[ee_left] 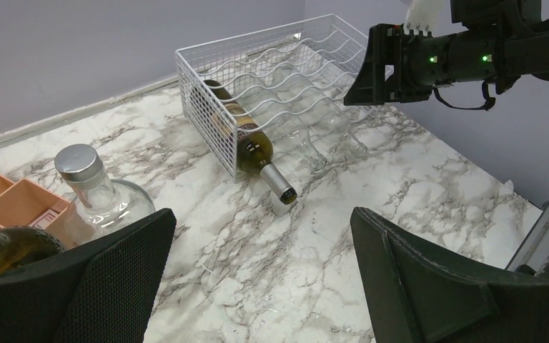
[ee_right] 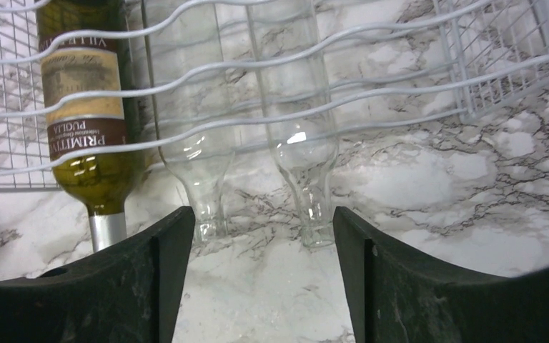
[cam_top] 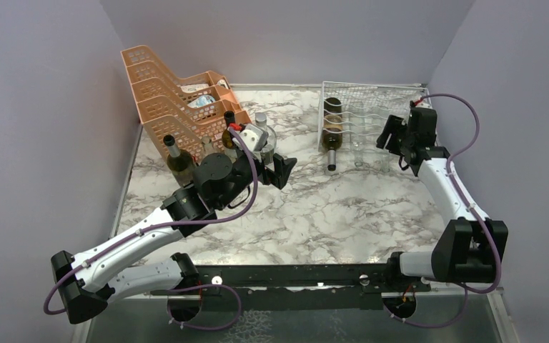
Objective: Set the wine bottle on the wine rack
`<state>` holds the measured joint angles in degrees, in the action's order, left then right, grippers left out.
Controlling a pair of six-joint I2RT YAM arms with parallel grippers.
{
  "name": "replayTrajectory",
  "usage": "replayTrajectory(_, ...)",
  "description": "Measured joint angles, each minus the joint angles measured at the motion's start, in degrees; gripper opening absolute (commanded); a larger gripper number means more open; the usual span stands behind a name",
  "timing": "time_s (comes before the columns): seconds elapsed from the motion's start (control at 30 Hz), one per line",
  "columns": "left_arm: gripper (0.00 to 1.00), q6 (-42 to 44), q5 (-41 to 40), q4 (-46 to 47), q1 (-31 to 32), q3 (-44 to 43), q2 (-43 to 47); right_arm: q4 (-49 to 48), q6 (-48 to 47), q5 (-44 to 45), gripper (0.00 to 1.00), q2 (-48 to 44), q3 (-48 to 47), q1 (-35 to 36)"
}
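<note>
Top camera looks down from behind the near edge. Both wrist cameras face the far-right silver-white wavy wire rack, the right one close.

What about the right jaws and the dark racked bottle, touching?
Apart. The left wrist view shows the right gripper's jaws across the wine rack from the dark bottle, two clear bottles between them.

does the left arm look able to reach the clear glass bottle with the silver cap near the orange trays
Probably yes: the clear glass bottle stands upright close beside the open left gripper with nothing between them, though orange plastic trays sit right beside it.
</note>
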<state>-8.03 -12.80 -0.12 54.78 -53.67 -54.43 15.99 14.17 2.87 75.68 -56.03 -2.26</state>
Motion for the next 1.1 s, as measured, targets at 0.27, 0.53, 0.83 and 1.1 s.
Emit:
replayTrajectory(0.27, 0.99, 0.5, 0.0, 0.0, 0.0, -0.3, 0.0, 4.2, 1.3, -7.4, 0.63, 1.1, -7.2, 6.1)
replayTrajectory(0.53, 0.99, 1.7, -1.6, -1.6, 0.0, -1.7, 0.0, 4.7, 3.1, -4.6, 0.63, 11.7, -19.6, 20.8)
replayTrajectory(0.83, 0.99, 2.4, -3.8, -2.9, 0.0, -2.9, 0.0, 7.7, 6.7, 6.2, 0.46, 24.7, -28.4, 26.9)
replayTrajectory(1.1, 0.99, 2.6, -4.4, -3.0, 0.0, -2.9, -0.2, 8.1, 6.8, 8.0, 0.27, 28.7, -31.6, 27.3)
